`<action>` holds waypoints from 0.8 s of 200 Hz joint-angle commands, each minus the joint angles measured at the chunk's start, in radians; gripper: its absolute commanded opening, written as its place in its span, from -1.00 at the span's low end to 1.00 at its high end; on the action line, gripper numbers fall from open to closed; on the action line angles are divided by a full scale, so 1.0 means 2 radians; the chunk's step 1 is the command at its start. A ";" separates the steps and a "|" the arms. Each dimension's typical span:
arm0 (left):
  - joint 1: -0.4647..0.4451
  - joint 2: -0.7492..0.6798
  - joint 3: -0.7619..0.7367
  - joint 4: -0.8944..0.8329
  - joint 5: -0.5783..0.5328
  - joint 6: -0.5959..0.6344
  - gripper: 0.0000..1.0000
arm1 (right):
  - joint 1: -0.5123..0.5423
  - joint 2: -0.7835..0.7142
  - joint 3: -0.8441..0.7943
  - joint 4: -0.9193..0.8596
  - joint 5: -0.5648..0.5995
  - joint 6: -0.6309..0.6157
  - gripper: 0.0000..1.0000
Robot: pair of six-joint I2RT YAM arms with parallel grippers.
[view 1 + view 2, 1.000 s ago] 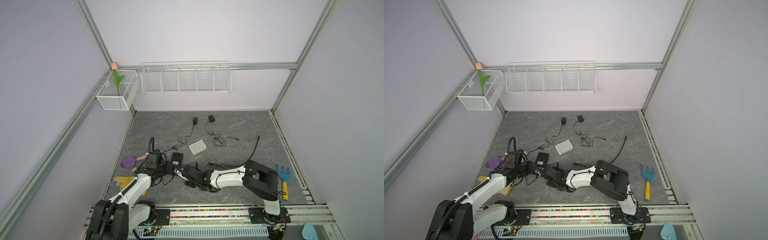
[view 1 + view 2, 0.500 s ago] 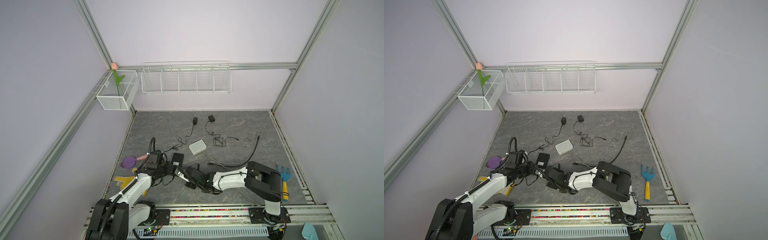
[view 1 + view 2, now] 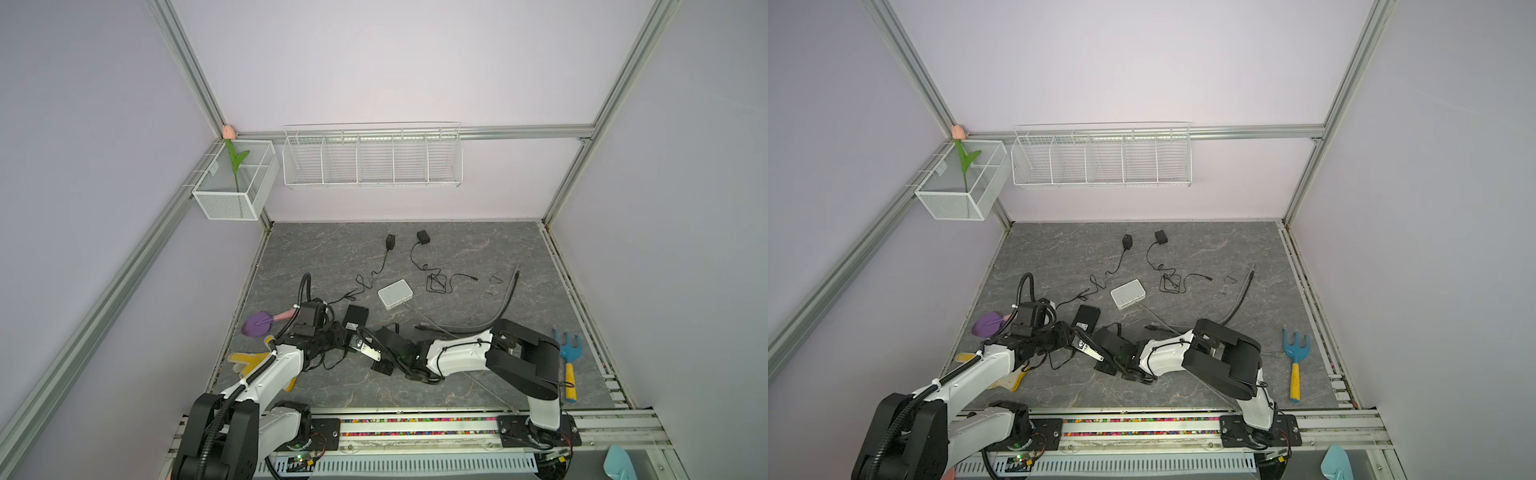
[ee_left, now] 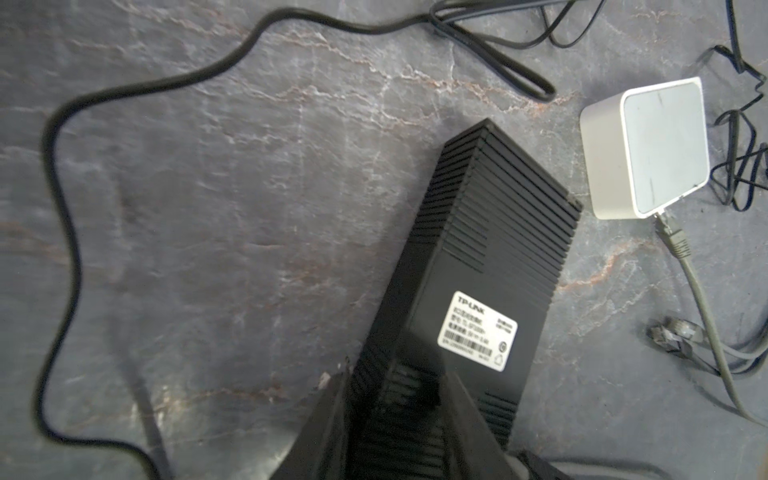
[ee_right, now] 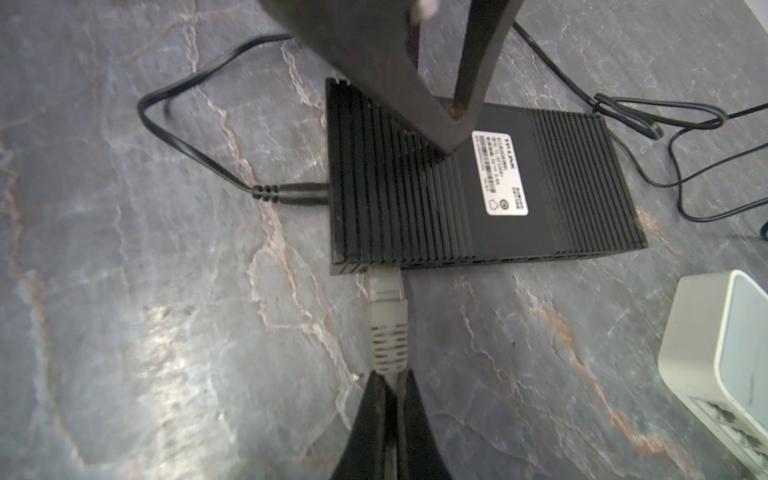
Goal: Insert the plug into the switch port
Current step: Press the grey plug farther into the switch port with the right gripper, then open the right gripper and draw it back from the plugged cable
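The black switch (image 3: 356,319) (image 3: 1087,318) lies label-up on the grey table. My left gripper (image 4: 395,395) (image 3: 338,332) is shut on the switch's (image 4: 490,232) near end, one finger on its ribbed top and one at its side. My right gripper (image 5: 390,380) (image 3: 353,337) is shut on the grey cable just behind the grey plug (image 5: 386,316). The plug's clear front end sits in the port mouth at the corner of the switch (image 5: 498,187). How deep it sits cannot be told.
A black power lead (image 5: 291,193) is plugged into the switch's short side. A white box (image 3: 395,293) (image 4: 648,145) with its own grey cable lies just beyond. A loose black plug (image 4: 673,336), thin black cords, two adapters (image 3: 390,241) and a blue rake (image 3: 567,353) lie around.
The right arm has shifted very slightly at the switch. Both grippers keep their hold.
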 commanded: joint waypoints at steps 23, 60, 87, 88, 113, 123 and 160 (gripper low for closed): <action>-0.033 0.020 -0.004 -0.023 0.119 -0.006 -0.31 | 0.005 0.017 0.054 0.183 -0.113 -0.004 -0.88; -0.032 -0.015 0.006 -0.059 0.077 -0.008 -0.31 | 0.005 -0.004 0.044 0.153 -0.095 -0.012 -0.86; -0.032 -0.041 0.010 -0.057 0.029 -0.021 -0.29 | 0.005 -0.025 0.026 0.107 -0.073 -0.022 -0.79; -0.032 -0.041 0.010 -0.057 0.028 -0.022 -0.28 | 0.005 -0.026 0.026 0.105 -0.073 -0.022 -0.78; -0.026 -0.053 0.022 -0.059 -0.001 -0.026 -0.24 | 0.005 -0.042 0.016 0.051 -0.065 -0.021 -0.55; -0.022 -0.054 0.030 -0.068 -0.011 -0.026 -0.21 | 0.005 -0.051 0.013 0.028 -0.067 -0.020 -0.34; -0.001 -0.073 0.050 -0.103 -0.042 -0.024 -0.17 | 0.004 -0.095 0.006 -0.062 -0.034 -0.002 -0.10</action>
